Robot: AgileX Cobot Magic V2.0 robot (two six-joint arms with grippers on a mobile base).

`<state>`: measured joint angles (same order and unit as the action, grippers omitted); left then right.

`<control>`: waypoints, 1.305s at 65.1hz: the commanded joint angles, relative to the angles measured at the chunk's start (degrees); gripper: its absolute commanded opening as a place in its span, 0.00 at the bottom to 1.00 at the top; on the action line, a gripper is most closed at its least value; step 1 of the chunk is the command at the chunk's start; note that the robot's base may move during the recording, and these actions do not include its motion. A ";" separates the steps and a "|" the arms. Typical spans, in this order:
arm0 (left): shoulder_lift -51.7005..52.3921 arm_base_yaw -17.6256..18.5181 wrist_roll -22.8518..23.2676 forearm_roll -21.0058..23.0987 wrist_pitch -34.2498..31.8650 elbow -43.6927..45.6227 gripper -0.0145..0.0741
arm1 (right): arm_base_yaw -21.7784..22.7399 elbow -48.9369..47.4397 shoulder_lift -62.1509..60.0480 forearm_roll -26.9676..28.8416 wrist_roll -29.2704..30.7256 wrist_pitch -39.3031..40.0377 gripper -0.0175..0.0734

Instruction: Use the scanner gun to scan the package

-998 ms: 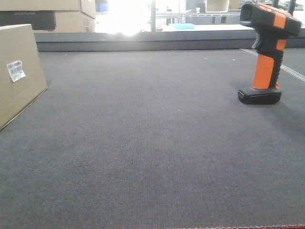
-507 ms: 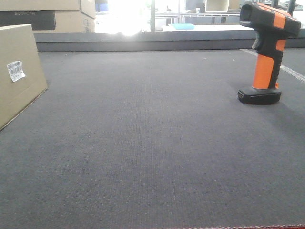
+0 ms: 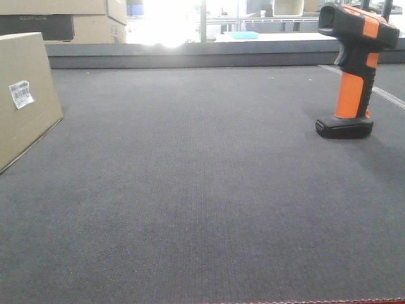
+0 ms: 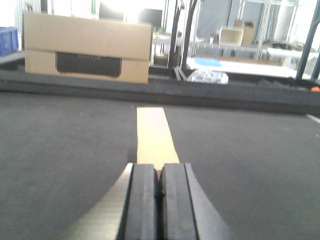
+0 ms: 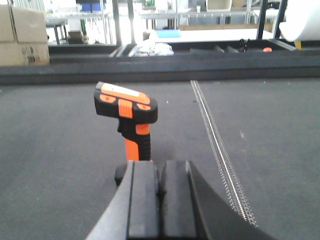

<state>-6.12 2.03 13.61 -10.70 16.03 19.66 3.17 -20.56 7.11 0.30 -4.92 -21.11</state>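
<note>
Standing upright on its flat foot at the desk's (image 3: 202,209) right side was the scanner gun (image 3: 354,69), package (image 3: 25,95) at far left, both well apart, left end effector (image 4: 157,200) and right end effector (image 5: 159,197) each pressed closed, holding nothing.

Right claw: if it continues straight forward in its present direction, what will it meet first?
Most likely the scanner gun, standing upright just beyond the shut right claw, slightly to the left; depth is uncertain.

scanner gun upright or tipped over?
Upright: the scanner gun stands on its flat black foot on the mat, handle vertical, head on top.
</note>
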 commanded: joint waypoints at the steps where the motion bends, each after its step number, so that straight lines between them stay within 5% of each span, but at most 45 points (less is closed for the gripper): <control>1: 2.03 -0.12 0.38 -0.05 3.04 -0.17 0.04 | 0.15 -0.67 -1.98 0.27 0.48 -0.19 0.01; 62: 2.41 -0.12 0.38 -0.05 5.03 -0.17 0.04 | 0.15 -0.39 -2.85 0.48 0.48 -0.39 0.01; 71: 2.41 -0.12 0.38 -0.05 5.03 -0.17 0.04 | 0.15 4.14 -4.07 5.34 0.70 4.78 0.01; 79: 2.41 -0.12 0.38 -0.05 5.03 -0.17 0.04 | 0.05 11.21 -7.11 7.87 12.91 15.06 0.01; 85: 2.41 -0.12 0.38 -0.05 5.03 -0.17 0.04 | 0.05 14.48 -7.11 6.89 15.57 18.47 0.01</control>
<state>-3.99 2.03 13.72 -10.70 21.78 19.64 3.17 -8.45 0.40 7.45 6.74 -7.72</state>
